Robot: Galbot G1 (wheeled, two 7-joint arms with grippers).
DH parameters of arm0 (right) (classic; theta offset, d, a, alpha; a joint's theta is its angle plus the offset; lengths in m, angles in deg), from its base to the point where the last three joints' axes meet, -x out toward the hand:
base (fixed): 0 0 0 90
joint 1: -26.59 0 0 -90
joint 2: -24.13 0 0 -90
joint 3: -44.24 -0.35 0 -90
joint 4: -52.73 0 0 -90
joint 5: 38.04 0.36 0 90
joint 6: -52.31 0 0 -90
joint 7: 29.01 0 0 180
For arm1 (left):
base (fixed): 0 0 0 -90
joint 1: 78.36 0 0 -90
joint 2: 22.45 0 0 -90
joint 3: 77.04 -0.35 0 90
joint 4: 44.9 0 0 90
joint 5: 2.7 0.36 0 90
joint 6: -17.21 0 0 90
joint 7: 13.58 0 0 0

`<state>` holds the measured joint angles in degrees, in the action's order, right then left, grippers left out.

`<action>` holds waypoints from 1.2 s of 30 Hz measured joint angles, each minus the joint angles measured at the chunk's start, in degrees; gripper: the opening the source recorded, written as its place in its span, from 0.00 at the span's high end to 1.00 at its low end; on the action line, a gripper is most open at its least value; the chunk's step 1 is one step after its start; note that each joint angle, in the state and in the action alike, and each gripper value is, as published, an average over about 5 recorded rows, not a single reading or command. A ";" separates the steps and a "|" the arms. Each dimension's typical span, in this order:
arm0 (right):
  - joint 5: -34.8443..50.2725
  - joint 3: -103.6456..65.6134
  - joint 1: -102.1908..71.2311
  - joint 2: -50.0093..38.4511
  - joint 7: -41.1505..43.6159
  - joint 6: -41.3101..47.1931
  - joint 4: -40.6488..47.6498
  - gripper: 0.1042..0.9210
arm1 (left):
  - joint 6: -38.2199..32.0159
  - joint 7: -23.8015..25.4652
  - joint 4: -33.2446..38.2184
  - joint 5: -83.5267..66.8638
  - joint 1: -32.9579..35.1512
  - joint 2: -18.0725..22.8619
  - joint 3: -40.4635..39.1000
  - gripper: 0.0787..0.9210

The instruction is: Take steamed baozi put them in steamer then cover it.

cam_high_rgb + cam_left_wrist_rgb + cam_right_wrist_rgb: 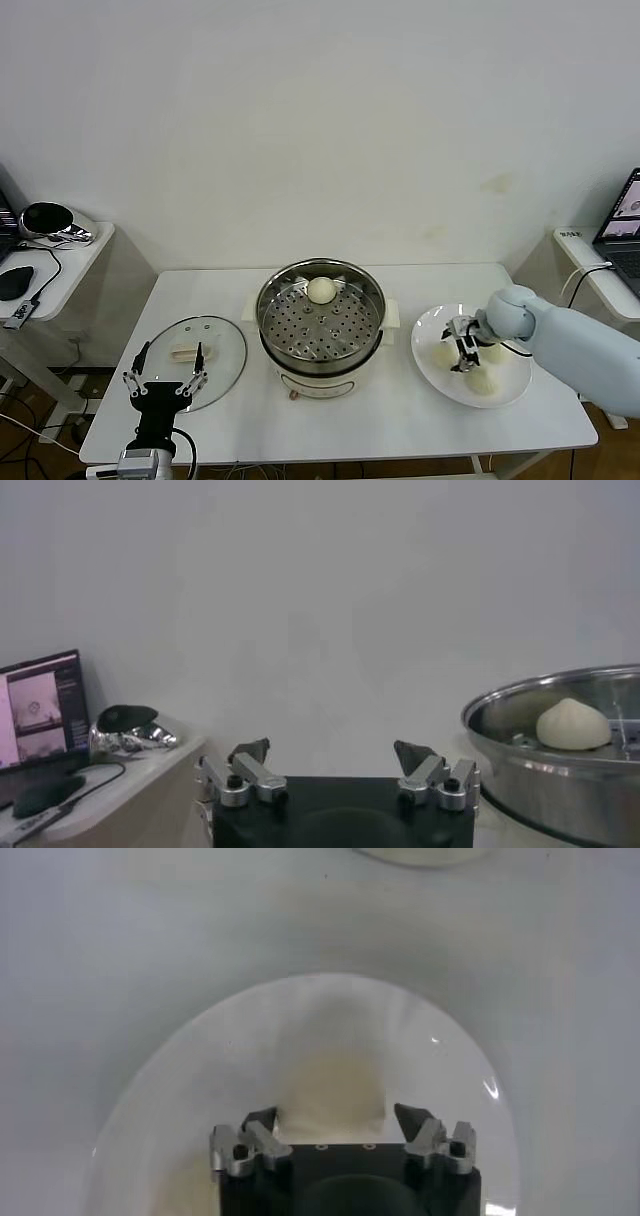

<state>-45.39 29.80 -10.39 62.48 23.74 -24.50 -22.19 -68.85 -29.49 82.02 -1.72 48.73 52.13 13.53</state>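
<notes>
The steel steamer [268, 300] stands mid-table with one baozi [320, 290] on its perforated tray; the left wrist view shows this steamer [560, 780] and that bun [572, 725] too. Three more baozi lie on a white plate [430, 325] at the right, one of them at the plate's near side [483, 380]. My right gripper [463, 362] is down on the plate. In the right wrist view its jaws [333, 1116] stand open on either side of a baozi [330, 1088]. The glass cover [225, 350] lies flat at the left. My left gripper [164, 377] hovers open at its near edge.
A side table at the left carries a mouse and a shiny dark object [55, 222]. A laptop [625, 225] sits on a shelf at the right. The table's front edge runs just below the cover and the plate.
</notes>
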 measured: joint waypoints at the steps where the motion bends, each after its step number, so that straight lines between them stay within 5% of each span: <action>1: -0.02 -0.08 -0.02 0.08 0.08 0.03 0.07 0.34 | 0.00 -0.01 0.01 0.00 0.00 0.01 0.00 0.12; 12: 2.71 1.80 4.18 -1.91 1.69 1.05 -1.83 0.38 | 0.01 -0.07 0.27 -0.25 -0.09 -0.40 -0.02 0.12; 23: 13.78 14.64 25.86 -4.15 3.27 4.03 -8.71 0.38 | 0.05 0.03 0.38 -1.15 -0.55 -1.32 -0.13 0.12; 36: 31.68 28.19 47.77 6.25 -0.93 11.44 -14.92 0.36 | -0.16 0.09 0.46 -1.97 -1.04 -1.38 0.55 0.12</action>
<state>-13.71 57.99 37.38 68.73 22.81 -13.06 -37.10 -69.02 -29.41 82.48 -3.69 47.69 50.74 14.08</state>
